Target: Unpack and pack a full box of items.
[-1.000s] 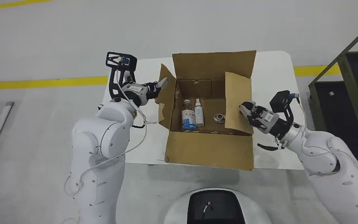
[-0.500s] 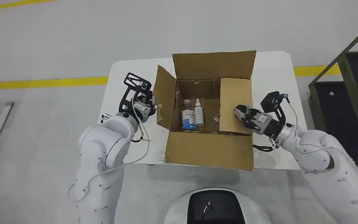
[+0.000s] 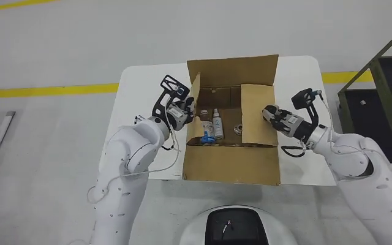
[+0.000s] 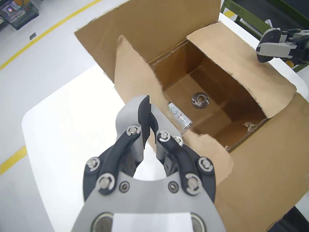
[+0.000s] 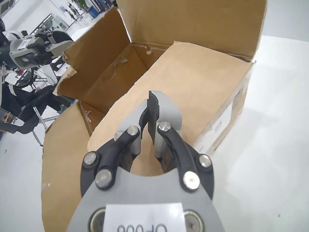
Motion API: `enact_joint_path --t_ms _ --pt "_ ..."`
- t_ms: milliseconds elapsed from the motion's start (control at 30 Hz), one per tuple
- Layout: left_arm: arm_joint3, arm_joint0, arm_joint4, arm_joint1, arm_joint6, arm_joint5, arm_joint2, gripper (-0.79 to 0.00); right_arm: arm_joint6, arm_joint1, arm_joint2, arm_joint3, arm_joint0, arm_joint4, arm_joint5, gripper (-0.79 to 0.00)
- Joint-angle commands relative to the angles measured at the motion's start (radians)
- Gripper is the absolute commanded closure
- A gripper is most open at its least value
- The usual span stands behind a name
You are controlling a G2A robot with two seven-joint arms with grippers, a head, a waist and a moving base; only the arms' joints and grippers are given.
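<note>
So I push the left flap (image 4: 135,73) with my shut left claw (image 4: 147,108), the right flap (image 5: 198,73) with my shut right claw (image 5: 150,106), to close the box (image 3: 229,164).

Matt cardboard box (image 3: 229,164) — rough-torn edges

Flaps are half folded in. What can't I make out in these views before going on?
- Top view: the right flap hides the box floor beneath it, so items there cannot be ruled out.
- Left wrist view: the left flap covers most of the bottles.
- Right wrist view: the right flap blocks all contents.
</note>
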Motion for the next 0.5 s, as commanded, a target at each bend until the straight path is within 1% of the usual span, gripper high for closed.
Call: enact_joint_path --t_ms 0,167,333,467 --pt "0.033 -0.019 0.009 -0.002 -0.003 0.008 0.025 0.0 0.005 0.0 -0.01 0.009 0.007 -0.004 -0.005 0.0" --pt "0.077 -0.048 -0.01 -0.009 0.016 0.008 0.069 0.0 0.007 0.001 -0.029 0.024 0.017 -0.008 -0.006 0.0" --pt "0.098 -0.058 -0.05 -0.013 0.0 0.01 0.098 0.0 0.006 0.002 -0.037 0.03 0.026 -0.004 -0.006 0.0" --pt "0.123 -0.068 -0.062 -0.016 0.011 0.006 0.123 0.0 -0.003 0.003 -0.033 0.029 0.037 -0.004 -0.003 0.0"
